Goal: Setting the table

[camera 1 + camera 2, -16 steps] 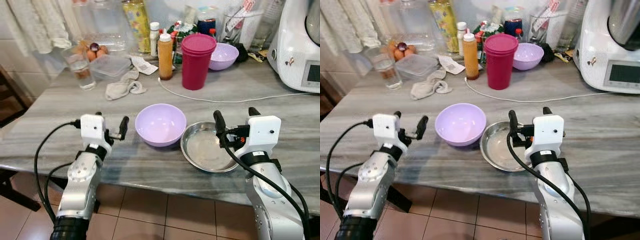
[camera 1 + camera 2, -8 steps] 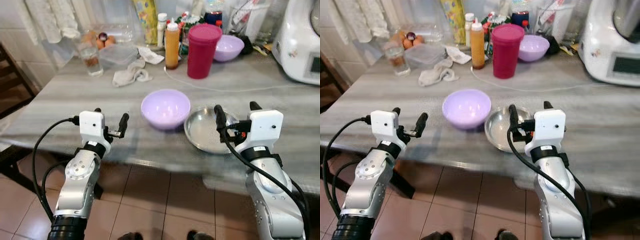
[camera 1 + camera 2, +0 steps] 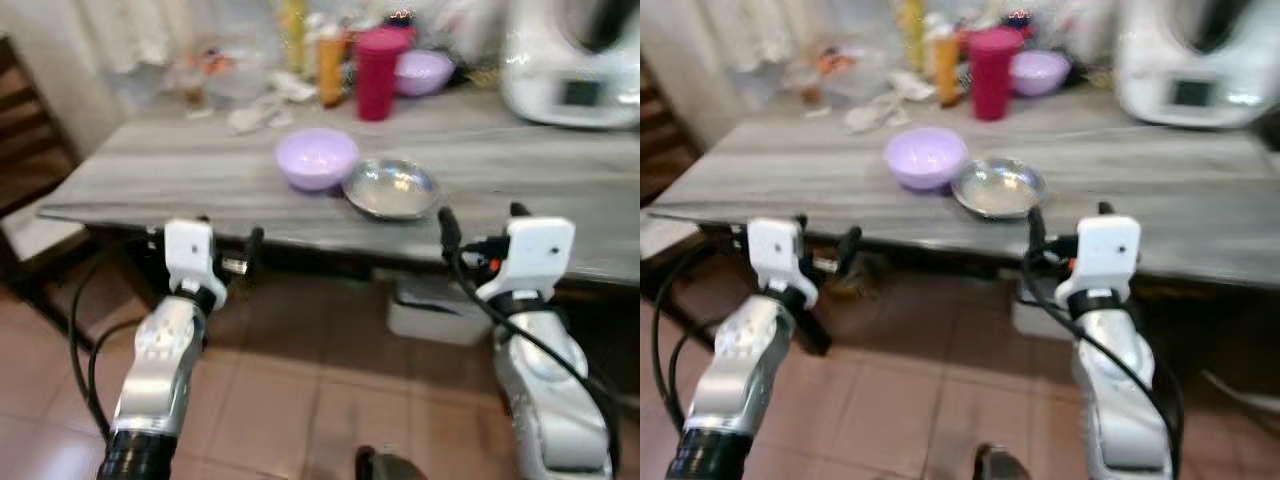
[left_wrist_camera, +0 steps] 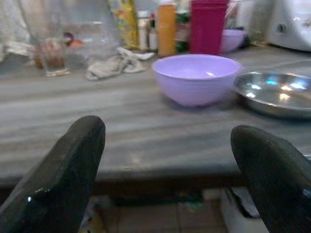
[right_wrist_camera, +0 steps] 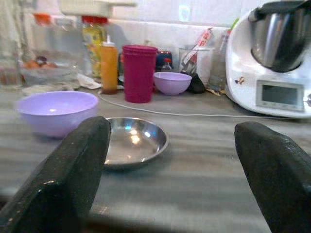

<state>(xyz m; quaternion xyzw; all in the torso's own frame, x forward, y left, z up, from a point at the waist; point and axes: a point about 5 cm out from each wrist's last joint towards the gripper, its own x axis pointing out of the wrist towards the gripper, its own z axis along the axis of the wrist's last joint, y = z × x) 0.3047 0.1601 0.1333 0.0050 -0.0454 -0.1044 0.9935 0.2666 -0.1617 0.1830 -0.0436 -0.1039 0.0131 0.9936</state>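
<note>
Both grippers, left (image 3: 226, 238) and right (image 3: 478, 228), spread wide and empty off the table (image 3: 180, 170) edge; bowl (image 3: 316, 157) touches steel plate (image 3: 391, 187) mid-table, so a reach for one likely nudges the other.

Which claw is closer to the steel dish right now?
Right. The right claw hangs off the table's near edge just right of the steel dish; the left claw is farther left, past the purple bowl. Both are open, empty.
</note>
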